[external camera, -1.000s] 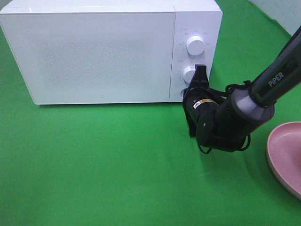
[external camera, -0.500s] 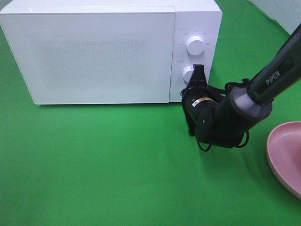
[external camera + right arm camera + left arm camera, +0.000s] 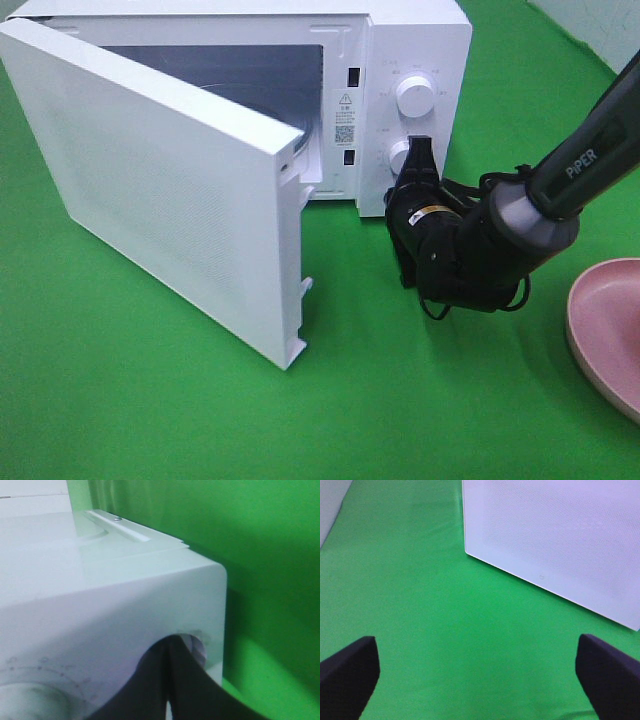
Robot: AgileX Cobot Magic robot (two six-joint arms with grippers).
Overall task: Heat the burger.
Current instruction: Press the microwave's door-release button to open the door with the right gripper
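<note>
The burger shows in no view. The white microwave [image 3: 420, 45] stands at the back with its door [image 3: 160, 200] swung wide toward the front left, and what shows of its dark cavity [image 3: 250, 75] is bare. My right gripper [image 3: 421, 148] is shut, its tips against the bottom of the control panel, just below the lower knob [image 3: 402, 156]. The right wrist view shows the closed fingertips [image 3: 170, 645] touching a round button [image 3: 199, 644] on the microwave's front. My left gripper [image 3: 479, 680] is open and holds nothing, above the green cloth near the door [image 3: 560, 540].
A round pink plate [image 3: 610, 335] lies at the right edge of the green cloth [image 3: 150, 400]. The upper knob [image 3: 415, 95] sits above the lower one. The open door juts out over the front left of the cloth.
The microwave door, shut in both earlier frames, has sprung open toward the front left. My right gripper has stayed at the control panel.
</note>
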